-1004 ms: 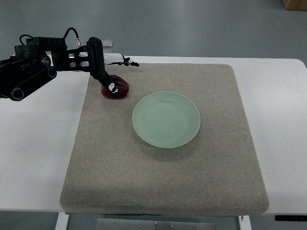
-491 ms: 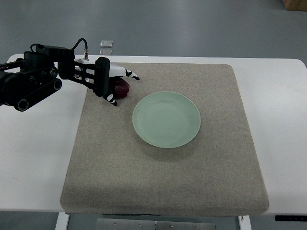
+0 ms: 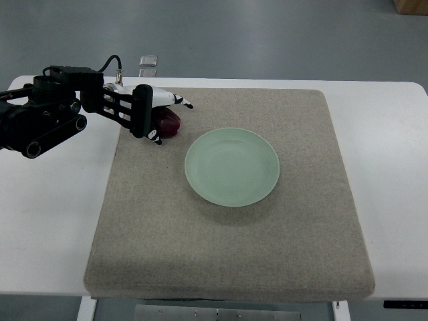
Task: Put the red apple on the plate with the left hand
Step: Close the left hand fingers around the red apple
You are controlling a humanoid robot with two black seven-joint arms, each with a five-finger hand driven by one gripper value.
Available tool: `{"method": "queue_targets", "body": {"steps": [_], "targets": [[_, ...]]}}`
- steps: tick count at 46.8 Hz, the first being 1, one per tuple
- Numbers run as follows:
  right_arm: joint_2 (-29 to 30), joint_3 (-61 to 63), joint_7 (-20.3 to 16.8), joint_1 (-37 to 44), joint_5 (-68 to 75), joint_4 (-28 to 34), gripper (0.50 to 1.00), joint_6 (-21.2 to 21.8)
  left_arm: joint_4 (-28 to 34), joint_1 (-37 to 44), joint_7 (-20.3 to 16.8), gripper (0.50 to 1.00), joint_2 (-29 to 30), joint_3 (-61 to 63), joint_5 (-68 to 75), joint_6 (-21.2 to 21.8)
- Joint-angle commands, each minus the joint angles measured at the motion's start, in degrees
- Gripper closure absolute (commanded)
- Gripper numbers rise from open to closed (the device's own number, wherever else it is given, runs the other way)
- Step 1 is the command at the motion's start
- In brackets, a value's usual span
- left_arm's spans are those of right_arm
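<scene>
Top view. My left hand point(image 3: 155, 115) reaches in from the picture's left edge on a black, cabled arm point(image 3: 47, 117) and sits at the far left corner of the grey mat point(image 3: 227, 247). The red apple point(image 3: 168, 123) lies on the mat directly under and beside the hand; only its right part shows, the rest being hidden by my palm and fingers point(image 3: 179, 101). One white, dark-tipped finger extends past the far side of the apple, another dark tip points down at its near side, so the hand brackets the fruit. Whether the fingers actually press on the apple I cannot tell from this angle; the apple appears to rest on the mat.

The pale green plate point(image 3: 232, 166) lies near the mat's middle, to the right of the apple and a little nearer the camera, close to it but apart. The plate holds nothing. Bare mat lies between apple and plate.

The mat covers most of the white table point(image 3: 53, 221). A small clear object point(image 3: 148, 59) lies at the table's far edge, behind the hand, apart from it. A tan corner of a box point(image 3: 410, 6) shows on the floor at top right.
</scene>
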Motion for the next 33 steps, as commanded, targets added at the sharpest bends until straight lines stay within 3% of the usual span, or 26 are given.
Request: {"method": "queue_targets", "body": {"steps": [1,8,23,26,33], "targets": [[0.0,0.1,0.0,0.0,0.0,-0.1,0.536,0.0,0.1,0.2,0.0,0.521,0.1,0.0,0.0,0.0],[0.0,0.1,0.0,0.0,0.0,-0.1,0.536,0.0,0.2,0.3,0.0,0.559,0.1,0.0,0.1,0.0],[0.0,0.1,0.0,0.0,0.0,0.0,0.536,0.0,0.5,0.1,-0.1,0.735,0.2,0.0,2.2,0.2],[0.0,0.1,0.0,0.0,0.0,0.0,0.536,0.0,0.5,0.1,-0.1,0.797,0.2,0.0,2.3,0.3],[0.0,0.0,0.0,0.0,0.0,-0.1,0.536,0.0,0.5,0.0,0.0,0.834,-0.1,-0.1,2.1,0.3]]}}
